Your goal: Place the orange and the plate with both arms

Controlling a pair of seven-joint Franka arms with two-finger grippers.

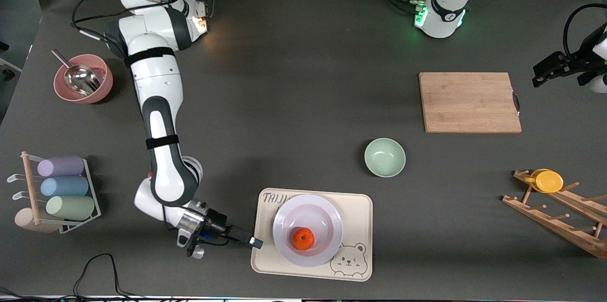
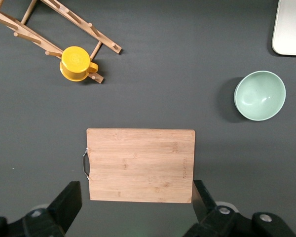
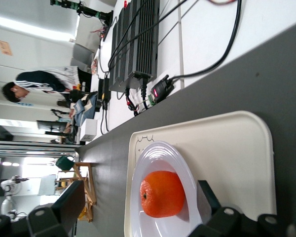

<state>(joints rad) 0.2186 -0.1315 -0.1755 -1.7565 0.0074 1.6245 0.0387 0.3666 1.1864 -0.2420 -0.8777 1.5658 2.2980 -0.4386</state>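
The orange (image 1: 303,238) (image 3: 163,193) lies in the shallow centre of the pale plate (image 1: 327,212) (image 3: 158,158). The plate rests on the beige bear tray (image 1: 355,212) (image 3: 227,158), near the front camera. My right gripper (image 1: 255,243) (image 3: 138,207) is low at the tray's edge toward the right arm's end, just beside the plate's rim. It is open and holds nothing. My left gripper (image 1: 540,75) (image 2: 135,207) hangs open and empty in the air by the wooden cutting board (image 1: 469,102) (image 2: 140,164), where the arm waits.
A mint-green bowl (image 1: 384,157) (image 2: 260,95) sits between tray and board. A wooden rack with a yellow cup (image 1: 547,180) (image 2: 76,63) stands at the left arm's end. At the right arm's end are a pink bowl with a metal scoop (image 1: 83,78) and a rack of pastel cups (image 1: 61,188).
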